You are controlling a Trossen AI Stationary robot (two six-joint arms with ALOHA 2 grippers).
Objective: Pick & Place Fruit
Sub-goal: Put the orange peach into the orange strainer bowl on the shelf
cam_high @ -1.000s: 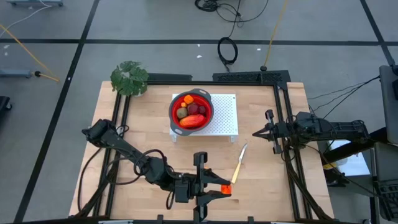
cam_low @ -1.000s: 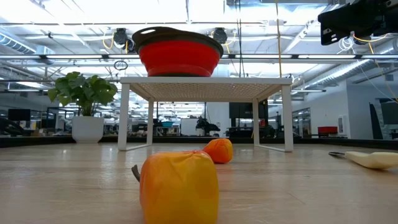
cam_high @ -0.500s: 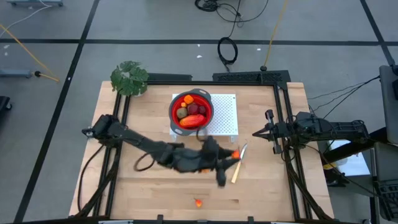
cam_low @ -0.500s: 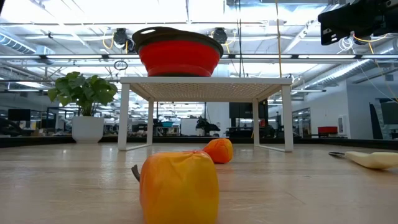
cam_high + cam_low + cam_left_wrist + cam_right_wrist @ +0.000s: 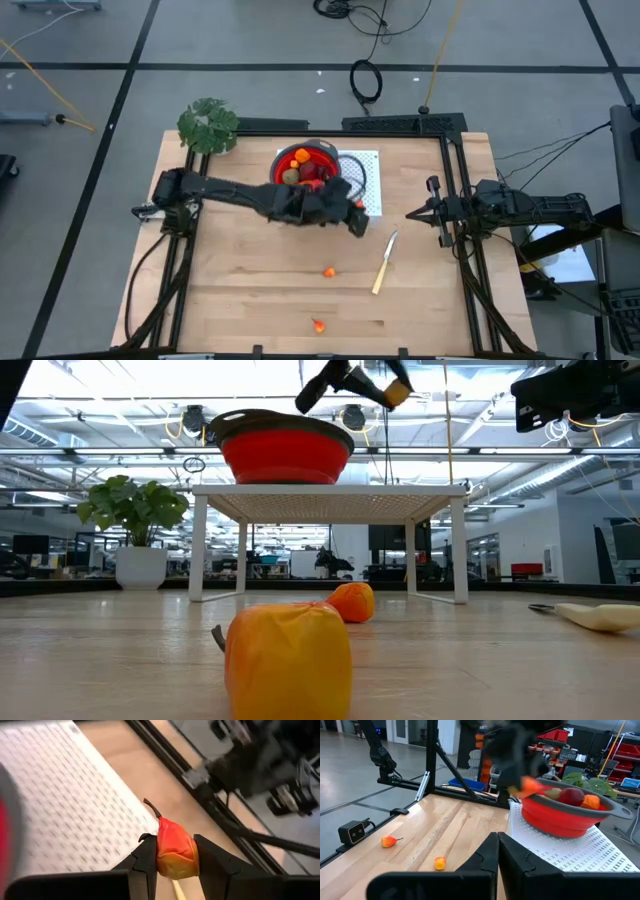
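Observation:
My left gripper (image 5: 174,840) is shut on a small red-orange fruit (image 5: 175,852) with a dark stem. It hangs in the air above the white perforated rack (image 5: 365,185), just right of the red grey-rimmed bowl (image 5: 307,172). That bowl holds several fruit pieces (image 5: 572,796). Two tiny orange fruits (image 5: 329,271) (image 5: 318,325) lie on the wooden table. In the low view the gripper (image 5: 380,388) shows above the bowl (image 5: 285,452). My right gripper (image 5: 497,845) is shut and waits by the table's right edge (image 5: 410,213). My left gripper pinches the small fruit at its two sides (image 5: 161,851) between the two fingers, with the stem end (image 5: 152,807) pointing away past the fingertips. It comes in from the table's left, slanting down. The fruit is lifted clear, above the rack.
A slim pale-handled knife (image 5: 383,262) lies on the table right of the middle. A potted plant (image 5: 208,125) stands at the far left corner. Black rails run along both sides. Bare wood lies between the rack and the near edge.
My left gripper has swung from the near edge of the table up and toward the far side. It has carried the small fruit to a spot above the rack beside the bowl. It has stayed shut on the fruit. The two orange fruits it stood over now show.

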